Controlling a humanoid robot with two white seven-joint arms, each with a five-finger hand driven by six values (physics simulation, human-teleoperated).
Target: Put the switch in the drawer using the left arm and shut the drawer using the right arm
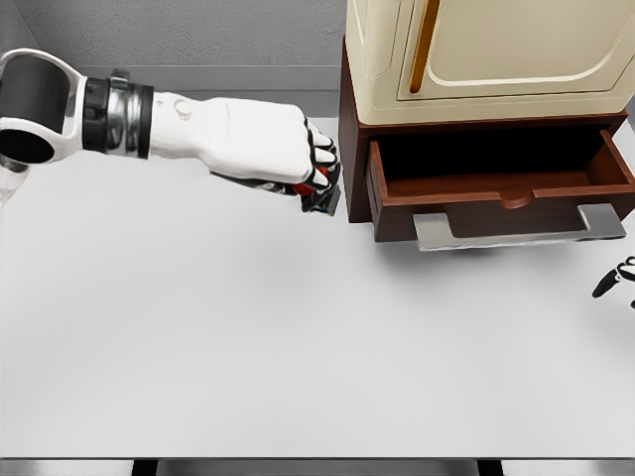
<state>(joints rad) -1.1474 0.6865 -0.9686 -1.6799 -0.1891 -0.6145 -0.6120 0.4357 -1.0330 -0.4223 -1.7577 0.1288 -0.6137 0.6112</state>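
My left hand (pixel 316 177) is raised above the white table, just left of the brown cabinet, with its fingers curled around the switch (pixel 319 196), a small dark device with red parts that shows only below the fingers. The brown drawer (pixel 496 194) stands pulled out to the right of that hand, its inside bare, with a grey handle (pixel 516 228) along its front. Only the dark fingertips of my right hand (pixel 615 278) show at the right edge, below the drawer's right end.
A cream cabinet (pixel 486 50) with a gold handle sits on top of the brown drawer unit (pixel 352 139). The white table (pixel 248 337) spreads across the lower view, its front edge near the bottom.
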